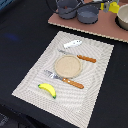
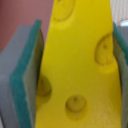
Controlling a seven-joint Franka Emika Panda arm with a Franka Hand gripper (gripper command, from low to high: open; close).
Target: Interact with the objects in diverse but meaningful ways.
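The wrist view is filled by a yellow cheese wedge point(image 2: 75, 65) with round holes, clamped between my gripper's point(image 2: 75, 80) grey fingers with teal pads point(image 2: 29, 75). In the exterior view the cheese point(image 1: 113, 7) hangs at the far right above the pinkish board point(image 1: 100, 29), with the gripper point(image 1: 109, 6) shut on it. Two grey-blue pots point(image 1: 66, 8) point(image 1: 88, 13) stand on that board. On the striped placemat point(image 1: 95, 90) a yellow banana point(image 1: 47, 90) lies near its front corner and a white-and-blue tool point(image 1: 73, 44) near its back.
At the placemat's middle sits a round tan plate point(image 1: 68, 65), with an orange-handled fork point(image 1: 64, 79) in front of it and an orange-handled knife point(image 1: 79, 56) behind. A tan bowl point(image 1: 123, 17) stands at the board's right edge. The table is black.
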